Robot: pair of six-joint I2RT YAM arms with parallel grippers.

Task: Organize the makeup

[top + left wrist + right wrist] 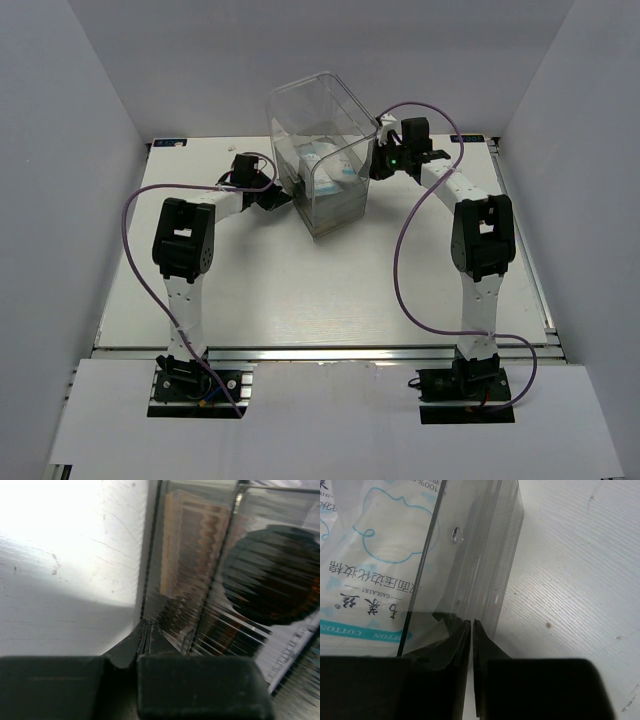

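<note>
both claws closed at the sides of the clear box

in the top view the clear box stands in the upper middle of the frame, close to the far edge of the table. the makeup is inside it: a white packet shows through the wall. in the left wrist view a brown palette and a round black jar stand behind the ribbed wall.

the left claw is at the lower left edge of the box. its fingers are pressed together, with the tips at the bottom corner of the box. the right claw is at the right side, up at the rim. its fingers are almost together, with only a thin slit. the edge of the box wall comes down to the tips, but i cannot tell if it is caught between them.

the two arms are well apart, with the box between them. the white table shows wide from the box down to the arm bases. the side walls close the left and right of the frame. a purple cable arcs beside the box rim at upper right.
</note>
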